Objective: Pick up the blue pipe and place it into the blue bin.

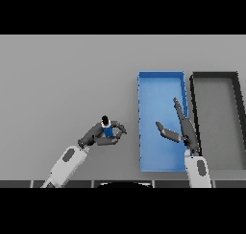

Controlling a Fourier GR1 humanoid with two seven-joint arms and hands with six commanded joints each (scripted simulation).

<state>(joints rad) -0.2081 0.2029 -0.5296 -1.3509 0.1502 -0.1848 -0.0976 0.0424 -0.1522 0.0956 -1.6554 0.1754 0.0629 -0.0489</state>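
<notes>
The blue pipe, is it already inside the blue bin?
No, the blue pipe is out on the grey table left of the blue bin, with the left hand curled round it.

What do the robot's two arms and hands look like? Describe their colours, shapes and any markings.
Both forearms are white, rounded casings, each bearing a dark grey oval patch. They narrow into grey wrists. The left hand and right hand are dark grey, with slender segmented fingers and a thumb. No cables or sleeves show.

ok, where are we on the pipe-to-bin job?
Grasp looks done: the left hand is curled round the blue pipe, left of the blue bin. Carrying it over and dropping it in remain; the bin shows no pipe. The right hand hangs open over the bin.
</notes>
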